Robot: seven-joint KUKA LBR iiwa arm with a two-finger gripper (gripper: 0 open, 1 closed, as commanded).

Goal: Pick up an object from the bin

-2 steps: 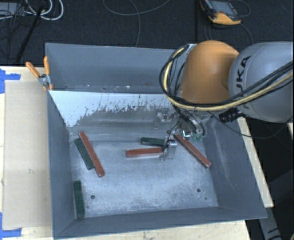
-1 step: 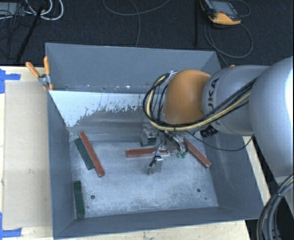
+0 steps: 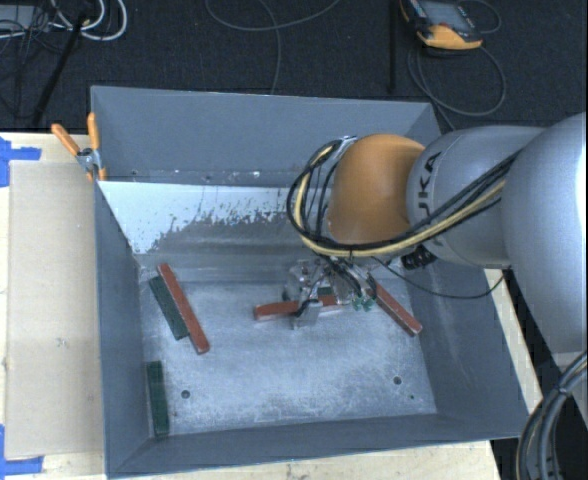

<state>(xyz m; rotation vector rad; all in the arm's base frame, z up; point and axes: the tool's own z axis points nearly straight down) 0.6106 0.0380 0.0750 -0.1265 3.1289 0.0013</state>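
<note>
- The gripper [image 3: 305, 312] sits low over the middle of the bin [image 3: 274, 148], at the right end of a flat red-brown stick [image 3: 271, 311] that lies nearly level across the floor
- Whether it is spread or pinching that stick I cannot tell; the metal of the tool and the stick's end run together there
- The arm [image 3: 494, 198] reaches in from the right, and its orange cover [image 3: 369, 193] (part of the robot, with cables looped round it) hangs above the tool
- I take this red-brown stick to be the task's thing, since it is the one the gripper meets; it lies flat and well apart from the walls, which leaves room for a grasp from above across its narrow width
- A second red-brown stick [image 3: 399, 312] lies slanted just to the right, with a green scrap [image 3: 364, 305] between it and the tool; both look near enough to be nudged
- At the left, a third red-brown stick [image 3: 188, 316] lies side by side with a dark green strip [image 3: 171, 308], apparently touching, so they would likely be awkward to take singly
- A lone green strip [image 3: 156, 398] lies close along the left wall, with little room beside it
- The stick lies on the floor; the lift is not yet done
</note>
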